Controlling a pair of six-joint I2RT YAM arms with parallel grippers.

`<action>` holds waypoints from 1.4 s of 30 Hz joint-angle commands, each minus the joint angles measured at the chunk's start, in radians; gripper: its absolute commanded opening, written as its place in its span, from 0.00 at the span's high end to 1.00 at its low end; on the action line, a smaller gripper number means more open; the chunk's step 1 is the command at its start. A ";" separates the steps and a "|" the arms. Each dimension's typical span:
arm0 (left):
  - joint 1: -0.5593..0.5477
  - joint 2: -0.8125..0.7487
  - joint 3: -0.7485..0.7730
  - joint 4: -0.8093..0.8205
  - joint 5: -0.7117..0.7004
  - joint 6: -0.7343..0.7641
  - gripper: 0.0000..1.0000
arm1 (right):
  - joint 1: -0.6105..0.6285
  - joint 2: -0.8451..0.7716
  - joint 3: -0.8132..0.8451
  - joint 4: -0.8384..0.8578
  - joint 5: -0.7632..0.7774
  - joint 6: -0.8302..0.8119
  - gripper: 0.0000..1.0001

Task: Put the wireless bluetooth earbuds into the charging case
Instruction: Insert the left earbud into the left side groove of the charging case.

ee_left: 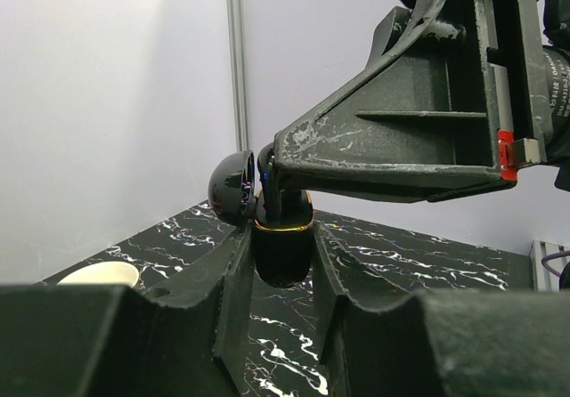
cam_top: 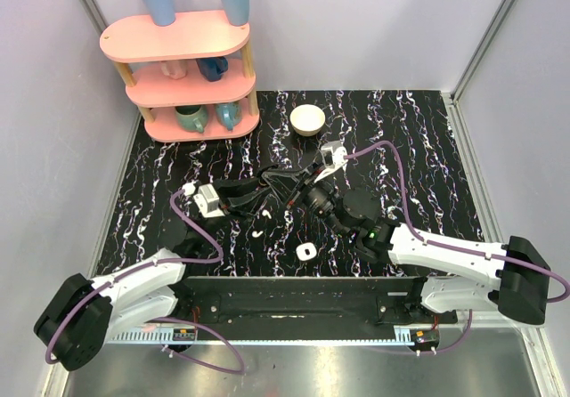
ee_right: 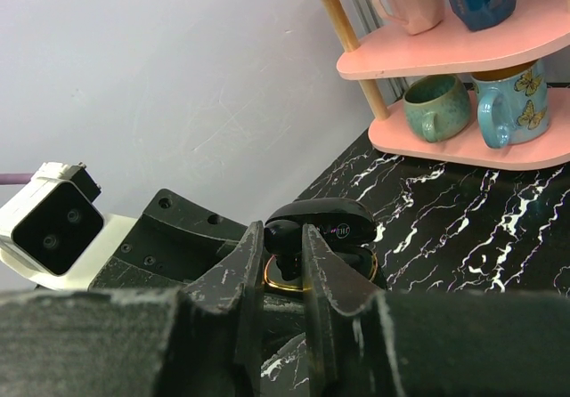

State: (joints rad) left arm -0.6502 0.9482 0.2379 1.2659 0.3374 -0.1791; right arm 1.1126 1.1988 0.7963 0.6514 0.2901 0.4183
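Observation:
The charging case (ee_left: 283, 247) is glossy black with a gold rim, not white. It sits upright between my left gripper's (ee_left: 281, 272) fingers, lid (ee_left: 233, 188) swung open, above the table. My right gripper (ee_right: 283, 247) is shut on a small black earbud (ee_right: 287, 234) directly over the case's open gold-rimmed well (ee_right: 278, 281), with the lid (ee_right: 328, 219) behind it. In the top view the left gripper (cam_top: 272, 190) and right gripper (cam_top: 301, 194) meet at mid-table. I cannot tell whether a second earbud is in the case.
A small white rounded-square piece (cam_top: 305, 251) and a tiny white curved piece (cam_top: 256, 234) lie on the black marble table (cam_top: 401, 148) in front of the grippers. A white bowl (cam_top: 308, 118) stands behind. A pink shelf (cam_top: 183, 68) with mugs is at the back left.

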 commanded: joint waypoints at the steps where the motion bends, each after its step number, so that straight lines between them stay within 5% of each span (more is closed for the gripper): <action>1: -0.002 -0.020 0.003 0.250 -0.037 0.021 1.00 | 0.006 -0.002 0.017 -0.025 0.009 -0.035 1.00; 16: -0.002 -0.028 -0.002 0.262 -0.038 0.024 1.00 | 0.006 0.002 0.064 -0.143 0.017 -0.076 0.99; 30: -0.002 -0.020 -0.002 0.260 -0.032 0.020 1.00 | 0.006 -0.004 0.115 -0.216 0.054 -0.088 0.69; 42: -0.003 -0.015 -0.002 0.256 -0.026 0.012 1.00 | 0.006 -0.019 0.133 -0.213 0.061 -0.113 0.53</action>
State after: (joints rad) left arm -0.6502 0.9482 0.2348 1.2434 0.3145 -0.1726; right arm 1.1248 1.1984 0.8848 0.4503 0.2947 0.3447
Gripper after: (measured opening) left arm 0.321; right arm 0.453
